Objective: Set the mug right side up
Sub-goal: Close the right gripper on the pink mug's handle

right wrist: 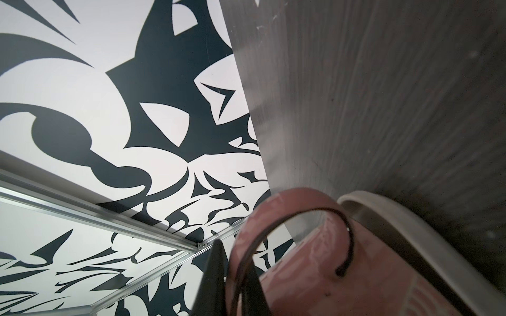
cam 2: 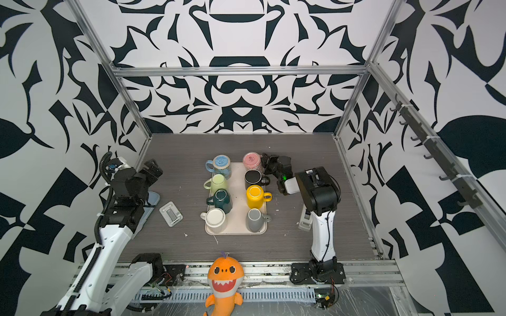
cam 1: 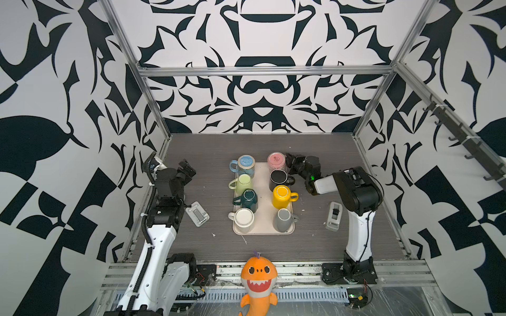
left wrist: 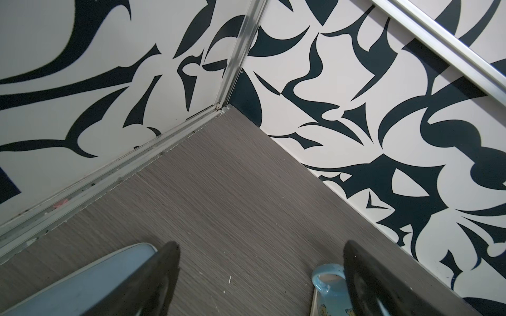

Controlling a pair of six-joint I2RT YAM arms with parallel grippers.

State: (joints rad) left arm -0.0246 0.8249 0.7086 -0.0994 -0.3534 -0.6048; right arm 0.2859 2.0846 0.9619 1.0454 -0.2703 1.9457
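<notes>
Pink mug is clasped at its handle by the clenched right hand and is stood base-up at the far right corner of the tray on the bench. Left hand is held spread wide, grasping nothing.

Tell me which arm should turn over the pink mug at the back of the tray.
Right. The right gripper is shut on the pink mug by its handle, as the right wrist view shows. The left gripper hangs open, well off the tray.
</notes>
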